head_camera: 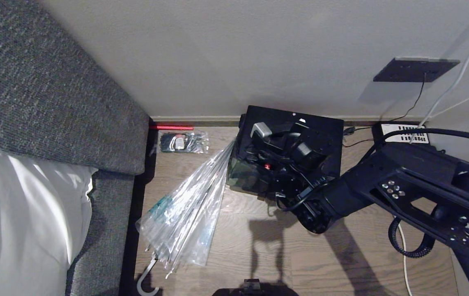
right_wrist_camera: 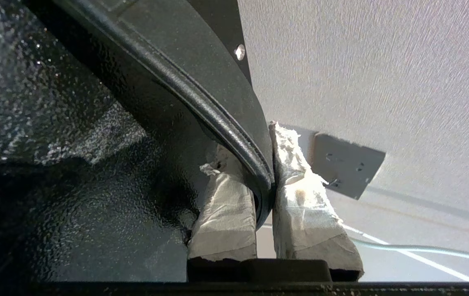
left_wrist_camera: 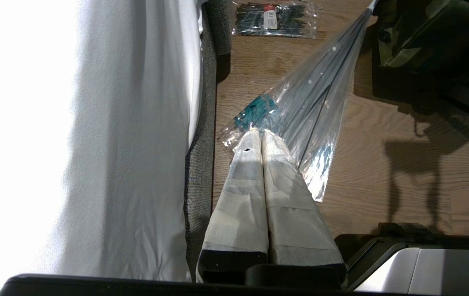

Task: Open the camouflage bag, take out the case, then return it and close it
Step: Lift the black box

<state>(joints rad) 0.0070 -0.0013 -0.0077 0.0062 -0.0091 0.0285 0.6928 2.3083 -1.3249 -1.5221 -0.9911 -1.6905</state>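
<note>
**Two grippers, one gripping the bag's lid edge**

Two arms show, and only the right one is at work. Nearest the robot, the left gripper (left_wrist_camera: 262,135) hangs over the wooden floor (head_camera: 341,263) beside the grey sofa (head_camera: 107,230), its two tape-wrapped fingers pressed together with nothing between them. Just beyond its tips lies the umbrella (head_camera: 187,213) in clear plastic wrap, its hooked handle toward the robot and its tip pointing at the bag. A white cloth (left_wrist_camera: 115,144) covers the sofa seat.

Farther on, the right arm (head_camera: 382,189) reaches in from the right side to the camouflage bag (head_camera: 244,174), which sits on the floor against the wall, next to the umbrella's tip. The right gripper (right_wrist_camera: 264,164) is clamped on the black piped rim of the bag's lid (right_wrist_camera: 201,98); one taped finger sits on each side of that rim. The lid stands raised, its black inner face toward the wall side.

Beyond the umbrella, a small clear packet (head_camera: 183,142) lies near the skirting. On the wall above sits a dark socket plate (head_camera: 415,69), with a white power strip (head_camera: 405,133) below it.
</note>
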